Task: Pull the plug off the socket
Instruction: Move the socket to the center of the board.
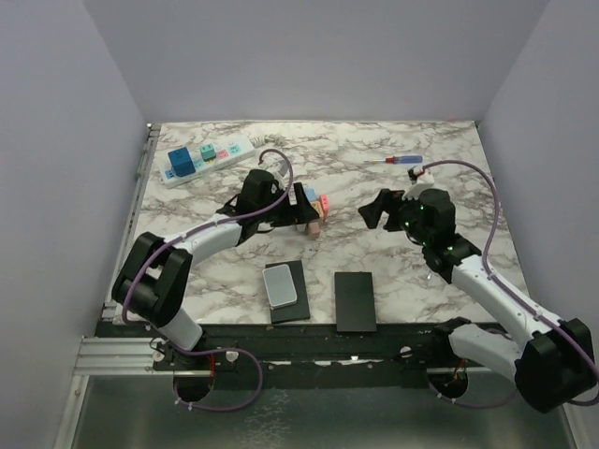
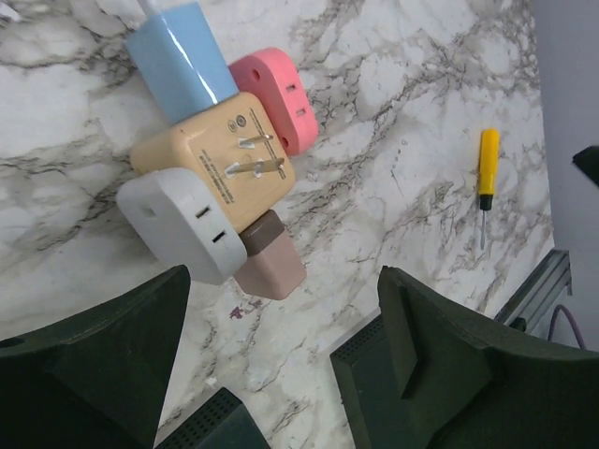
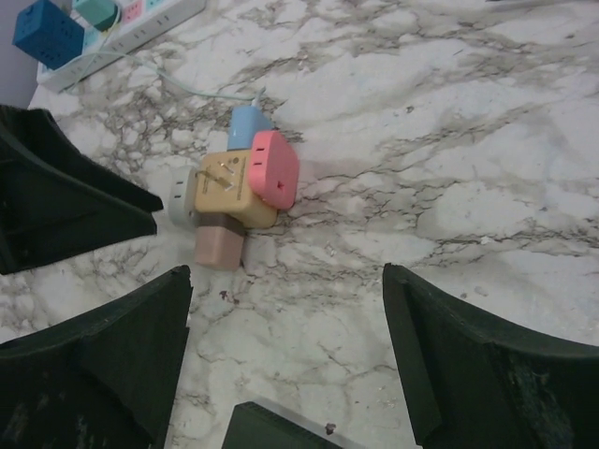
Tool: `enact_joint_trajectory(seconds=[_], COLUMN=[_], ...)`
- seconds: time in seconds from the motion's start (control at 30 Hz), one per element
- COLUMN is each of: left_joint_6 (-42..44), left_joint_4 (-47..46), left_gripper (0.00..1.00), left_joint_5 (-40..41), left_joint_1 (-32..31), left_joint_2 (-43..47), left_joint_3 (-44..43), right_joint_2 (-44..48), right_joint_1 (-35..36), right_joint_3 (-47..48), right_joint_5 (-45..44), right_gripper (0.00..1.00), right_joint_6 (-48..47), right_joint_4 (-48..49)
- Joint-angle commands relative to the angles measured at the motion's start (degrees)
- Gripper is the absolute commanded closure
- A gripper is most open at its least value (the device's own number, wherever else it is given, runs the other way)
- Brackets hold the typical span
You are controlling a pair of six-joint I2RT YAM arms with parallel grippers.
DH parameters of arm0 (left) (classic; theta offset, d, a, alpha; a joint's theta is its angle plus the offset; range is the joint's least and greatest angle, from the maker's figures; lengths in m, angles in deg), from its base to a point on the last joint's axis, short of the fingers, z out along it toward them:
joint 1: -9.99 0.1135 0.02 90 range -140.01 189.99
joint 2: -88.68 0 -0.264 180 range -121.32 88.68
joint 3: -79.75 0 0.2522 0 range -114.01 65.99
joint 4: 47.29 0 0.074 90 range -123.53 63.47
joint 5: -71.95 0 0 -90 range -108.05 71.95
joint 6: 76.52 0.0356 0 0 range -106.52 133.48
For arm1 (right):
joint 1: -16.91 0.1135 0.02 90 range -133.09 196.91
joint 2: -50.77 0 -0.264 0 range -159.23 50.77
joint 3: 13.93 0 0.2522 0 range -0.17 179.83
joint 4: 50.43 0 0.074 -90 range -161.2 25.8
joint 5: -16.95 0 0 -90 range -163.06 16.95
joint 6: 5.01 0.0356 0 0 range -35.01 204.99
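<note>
Far left on marble desk [image 1: 337,150]: long white plastic power strip [image 1: 211,157], long axis left-right, far-left of left pincer [image 1: 305,210], spread, empty. Pastel adapter cluster [image 2: 217,159] just right of it. Right pincer [image 1: 372,208] spread, farther; left arm nearer.

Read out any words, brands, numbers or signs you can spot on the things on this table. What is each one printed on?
No text here can be read.
Tan plug block: two small round printed marks beside its metal prongs, too small to read.
White power strip: pastel outlet faces only, and any print on them is too blurred to tell.
</note>
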Motion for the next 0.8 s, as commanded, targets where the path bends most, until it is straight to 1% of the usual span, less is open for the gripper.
enact_joint_trajectory(seconds=[0.0, 0.1, 0.17, 0.33, 0.4, 0.53, 0.63, 0.77], left_joint_6=[3.3, 4.5, 5.1, 6.6, 7.4, 8.2, 8.2, 8.1], left_joint_4=[3.4, 4.4, 4.4, 4.3, 4.3, 4.3, 4.3, 4.3], left_gripper=[0.14, 0.14, 0.13, 0.12, 0.13, 0.12, 0.12, 0.12], left_joint_5=[-3.4, -2.2, -0.8, 0.6, 0.8, -0.1, -1.0, -1.9], left_joint_1=[5.5, 10.7, 13.3, 16.4, 17.0, 18.0, 18.1, 18.3], left_joint_2=[6.2, 8.7, 10.0, 10.5, 10.4, 10.9, 11.2, 11.4], left_joint_3=[-1.7, -1.0, -0.5, -0.5, -0.2, 1.1, 1.4, 1.2], right_joint_2=[-1.4, -5.3, -8.8, -19.2, -22.6, -28.2, -32.5, -35.8], right_joint_1=[7.2, 13.6, 16.9, 24.3, 26.8, 29.0, 29.5, 29.9], right_joint_3=[0.2, 1.5, 2.9, 9.9, 12.7, 17.4, 20.1, 21.1], right_joint_5=[-9.7, -16.3, -19.1, -24.3, -27.1, -30.8, -32.3, -32.2], right_gripper=[0.12, 0.16, 0.18, 0.23, 0.23, 0.27, 0.33, 0.39], right_joint_6=[2.5, 4.2, 5.8, 8.1, 8.3, 10.4, 12.1, 13.4], right_joint_4=[2.5, 2.6, 2.6, 0.7, -0.4, -3.6, -7.9, -9.6])
